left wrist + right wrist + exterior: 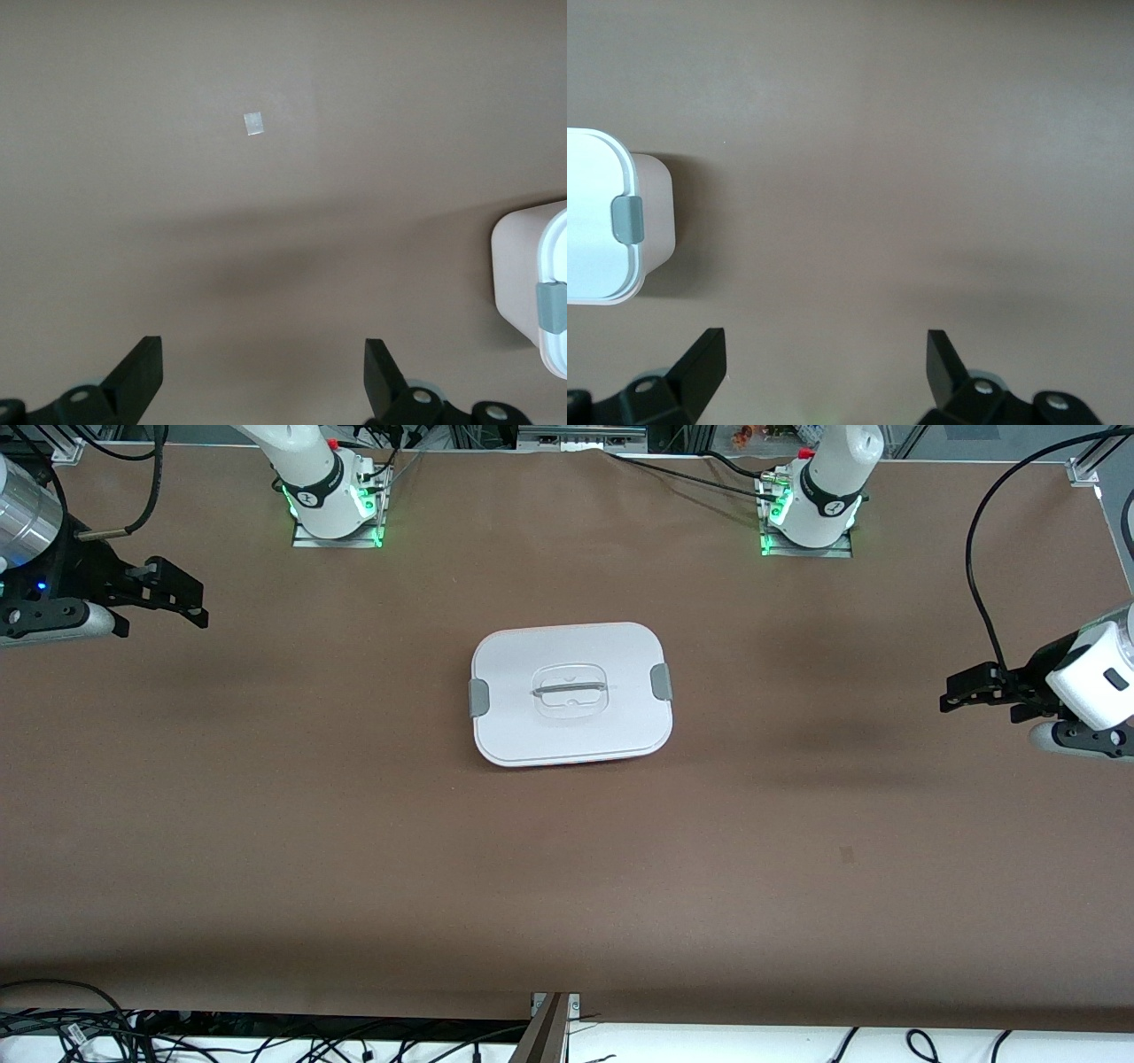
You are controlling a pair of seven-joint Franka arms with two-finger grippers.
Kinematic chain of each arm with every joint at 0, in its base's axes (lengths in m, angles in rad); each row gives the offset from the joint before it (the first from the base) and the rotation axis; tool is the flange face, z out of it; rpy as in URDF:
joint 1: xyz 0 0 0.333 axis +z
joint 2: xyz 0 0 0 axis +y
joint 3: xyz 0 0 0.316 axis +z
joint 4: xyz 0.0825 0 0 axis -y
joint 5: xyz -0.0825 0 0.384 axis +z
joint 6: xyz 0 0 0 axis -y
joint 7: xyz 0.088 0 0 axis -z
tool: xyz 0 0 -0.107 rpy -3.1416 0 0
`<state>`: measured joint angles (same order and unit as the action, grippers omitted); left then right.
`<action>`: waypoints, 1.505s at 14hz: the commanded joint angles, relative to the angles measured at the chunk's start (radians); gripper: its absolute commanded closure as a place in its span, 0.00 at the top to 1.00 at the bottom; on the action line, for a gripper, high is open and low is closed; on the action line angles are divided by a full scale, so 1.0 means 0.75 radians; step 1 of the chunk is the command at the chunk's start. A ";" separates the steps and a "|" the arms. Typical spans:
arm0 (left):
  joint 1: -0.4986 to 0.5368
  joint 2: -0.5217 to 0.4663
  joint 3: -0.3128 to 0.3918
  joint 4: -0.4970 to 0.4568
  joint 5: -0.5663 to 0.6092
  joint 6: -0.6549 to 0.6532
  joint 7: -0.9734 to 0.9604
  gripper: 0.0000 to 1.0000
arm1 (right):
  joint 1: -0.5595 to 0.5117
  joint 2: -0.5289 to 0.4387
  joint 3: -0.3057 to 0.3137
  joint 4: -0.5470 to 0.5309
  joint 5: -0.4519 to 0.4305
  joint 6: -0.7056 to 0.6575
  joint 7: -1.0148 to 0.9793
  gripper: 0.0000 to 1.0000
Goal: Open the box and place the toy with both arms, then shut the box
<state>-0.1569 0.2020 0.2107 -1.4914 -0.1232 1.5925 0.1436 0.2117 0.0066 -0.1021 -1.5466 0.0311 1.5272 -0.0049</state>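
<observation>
At mid-table the box (571, 693) is sitting with its lid (567, 657) on and a grey clip (478, 697) at each short end; no toy is showing. It looks like light, stiff, smooth plastic, best gripped by the clips or the lid's centre handle (571, 688). Left gripper (961, 691) and right gripper (182, 598) are hovering wide open over the table's ends, waiting.
</observation>
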 commanded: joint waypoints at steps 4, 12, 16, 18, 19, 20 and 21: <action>0.046 -0.001 -0.044 -0.038 0.015 0.022 -0.016 1.00 | -0.010 0.008 0.005 0.023 0.003 -0.014 0.015 1.00; 0.054 0.003 -0.035 -0.036 0.013 0.022 -0.020 1.00 | -0.010 0.008 0.005 0.023 0.003 -0.011 0.015 1.00; 0.052 0.021 -0.038 -0.006 0.013 0.022 -0.046 1.00 | -0.010 0.008 0.005 0.023 0.003 -0.011 0.015 1.00; 0.052 0.023 -0.038 -0.004 0.013 0.022 -0.057 1.00 | -0.008 0.006 0.005 0.023 0.003 -0.011 0.015 1.00; 0.052 0.023 -0.038 0.002 0.013 0.022 -0.057 1.00 | -0.008 0.008 0.007 0.023 0.003 -0.011 0.015 1.00; 0.052 0.025 -0.038 0.009 0.017 0.022 -0.054 1.00 | -0.010 0.008 0.005 0.023 0.003 -0.011 0.015 1.00; 0.052 0.023 -0.038 0.011 0.053 0.022 -0.048 1.00 | -0.010 0.008 0.005 0.023 0.003 -0.011 0.015 1.00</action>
<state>-0.1254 0.2091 0.1923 -1.5111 -0.1197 1.6109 0.1181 0.2115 0.0067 -0.1021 -1.5466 0.0312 1.5272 -0.0047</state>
